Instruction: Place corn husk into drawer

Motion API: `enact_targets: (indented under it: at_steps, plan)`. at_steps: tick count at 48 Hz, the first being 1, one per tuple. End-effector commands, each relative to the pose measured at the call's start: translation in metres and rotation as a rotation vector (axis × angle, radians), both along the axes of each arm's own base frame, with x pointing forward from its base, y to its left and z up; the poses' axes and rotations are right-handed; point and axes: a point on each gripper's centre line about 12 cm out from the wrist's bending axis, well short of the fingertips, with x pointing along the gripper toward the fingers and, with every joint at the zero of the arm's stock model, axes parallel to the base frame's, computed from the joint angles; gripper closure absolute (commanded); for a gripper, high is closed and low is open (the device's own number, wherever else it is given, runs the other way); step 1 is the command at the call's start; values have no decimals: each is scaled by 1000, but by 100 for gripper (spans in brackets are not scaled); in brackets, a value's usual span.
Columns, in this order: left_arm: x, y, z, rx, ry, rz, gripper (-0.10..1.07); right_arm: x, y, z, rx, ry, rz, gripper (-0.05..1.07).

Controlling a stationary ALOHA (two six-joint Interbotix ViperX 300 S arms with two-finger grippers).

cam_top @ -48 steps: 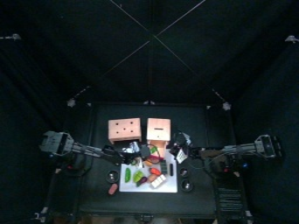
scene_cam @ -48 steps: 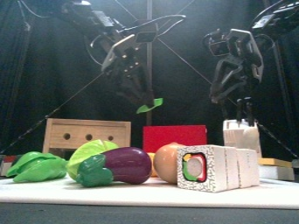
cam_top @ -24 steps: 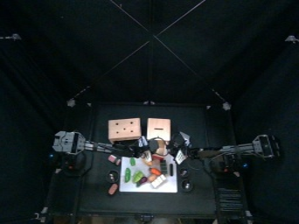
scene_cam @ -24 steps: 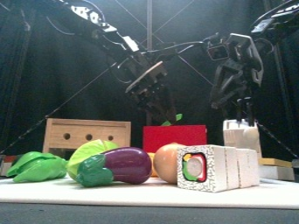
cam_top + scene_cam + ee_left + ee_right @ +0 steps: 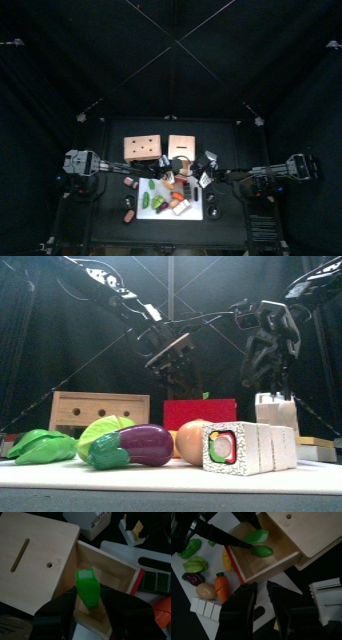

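Note:
The corn husk [image 5: 87,588] is a bright green leaf held between my left gripper's [image 5: 88,596] jaws, low inside the open wooden drawer [image 5: 119,572]. In the right wrist view the husk [image 5: 256,535] sits at the left jaws' tips over the drawer's floor [image 5: 271,562], and its green shows in two parts. In the front view the left gripper [image 5: 177,358] hangs behind the drawer's red front [image 5: 201,414], with a green tip [image 5: 206,395] showing. My right gripper [image 5: 261,594] is open and empty, just outside the drawer's front.
A wooden box [image 5: 96,408] stands left of the drawer. A white board [image 5: 160,476] at the front holds lettuce [image 5: 40,444], an eggplant [image 5: 144,443], an egg [image 5: 197,439] and a sushi block [image 5: 247,446]. A white block [image 5: 277,411] stands at the right.
My left gripper has carried the husk right and down, from above the board into the open drawer. The right arm has barely moved.

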Motion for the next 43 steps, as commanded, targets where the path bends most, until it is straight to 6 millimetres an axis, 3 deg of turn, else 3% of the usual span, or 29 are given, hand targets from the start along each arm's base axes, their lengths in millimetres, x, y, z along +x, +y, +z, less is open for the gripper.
enact_targets:
  at_steps: [1, 17, 43]
  plan:
    - [3, 1, 9, -3, -27, 0, 17, 4, 0, 9, -1, -32, 3, 37]
    - [3, 1, 2, -11, -11, 6, 7, 3, 0, 9, 0, -31, 2, 37]
    - [-24, -8, 41, -48, -141, -64, 7, 4, 0, 9, -1, -32, 3, 37]
